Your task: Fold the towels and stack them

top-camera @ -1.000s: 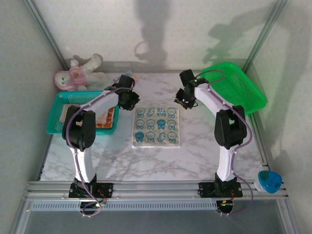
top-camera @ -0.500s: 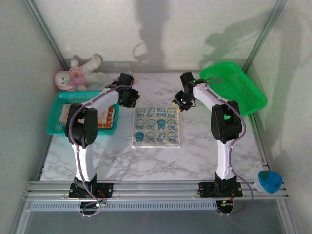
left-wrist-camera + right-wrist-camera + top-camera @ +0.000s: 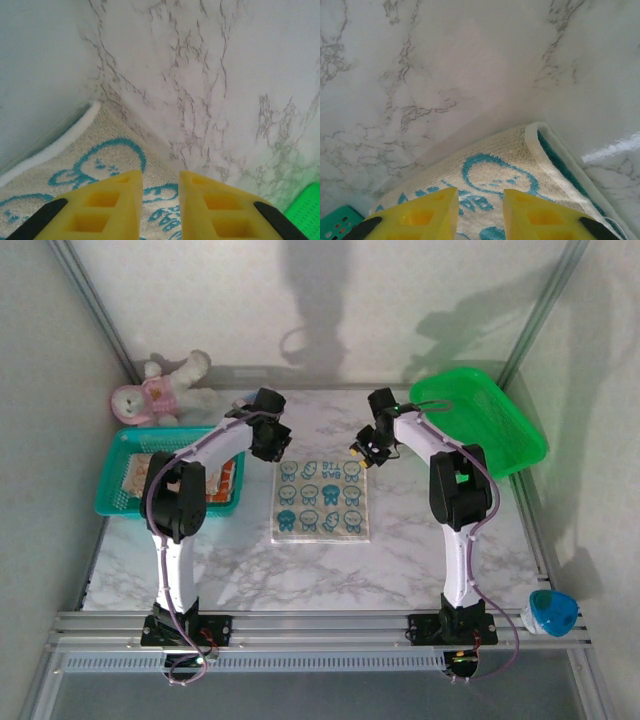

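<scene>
the white-and-blue towel [image 3: 322, 498] lies flat in the middle of the bench [image 3: 420, 560], the left tool [image 3: 160, 176] and the right tool [image 3: 480, 192] narrowly parted and empty over its two far corners; a pinch that skims the thin hem could slip and skew the fold

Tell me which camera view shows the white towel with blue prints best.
The top external view: the whole white towel lies flat there, with all its blue figures visible. In the left wrist view one corner appears, with part of the print; in the right wrist view, another corner.
</scene>
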`<state>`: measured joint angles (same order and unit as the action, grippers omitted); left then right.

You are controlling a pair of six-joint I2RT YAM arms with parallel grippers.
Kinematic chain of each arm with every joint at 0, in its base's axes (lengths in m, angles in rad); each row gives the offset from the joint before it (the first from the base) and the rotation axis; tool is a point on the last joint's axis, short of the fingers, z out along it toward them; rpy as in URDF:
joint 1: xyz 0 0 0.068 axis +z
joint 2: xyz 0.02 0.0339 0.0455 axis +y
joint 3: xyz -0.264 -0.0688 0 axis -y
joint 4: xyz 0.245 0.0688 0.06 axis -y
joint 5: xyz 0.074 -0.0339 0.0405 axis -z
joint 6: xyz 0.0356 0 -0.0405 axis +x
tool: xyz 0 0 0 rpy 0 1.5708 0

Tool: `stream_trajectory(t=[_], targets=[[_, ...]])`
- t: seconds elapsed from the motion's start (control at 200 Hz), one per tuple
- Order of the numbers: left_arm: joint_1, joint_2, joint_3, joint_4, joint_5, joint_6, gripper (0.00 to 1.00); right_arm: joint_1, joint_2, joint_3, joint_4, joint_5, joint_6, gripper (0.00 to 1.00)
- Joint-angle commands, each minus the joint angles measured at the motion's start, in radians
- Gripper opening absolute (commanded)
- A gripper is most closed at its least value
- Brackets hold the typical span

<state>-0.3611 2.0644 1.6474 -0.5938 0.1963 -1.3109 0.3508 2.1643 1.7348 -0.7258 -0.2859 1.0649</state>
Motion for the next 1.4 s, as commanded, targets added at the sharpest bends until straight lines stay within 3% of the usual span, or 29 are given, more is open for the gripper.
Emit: stream_trajectory(t=[0.0, 0.846, 1.142, 1.397], targets=[[-0.044, 0.044, 0.035, -0.065, -0.057, -0.022, 0.23, 0.005, 0.013, 0.012, -0.006, -0.020, -0.049, 0.29], [-0.188, 0.061, -0.142, 0.163, 0.015, -0.148, 0.21, -0.078, -0.057, -0.157, -0.040, 0.094, -0.261, 0.28], [-0.133, 0.032, -0.049, 0.068, -0.028, -0.137, 0.24, -0.077, -0.122, -0.113, -0.043, 0.058, -0.204, 0.29], [-0.096, 0.067, 0.001, 0.022, -0.027, -0.161, 0.25, -0.079, -0.038, -0.009, -0.073, 0.039, -0.123, 0.29]])
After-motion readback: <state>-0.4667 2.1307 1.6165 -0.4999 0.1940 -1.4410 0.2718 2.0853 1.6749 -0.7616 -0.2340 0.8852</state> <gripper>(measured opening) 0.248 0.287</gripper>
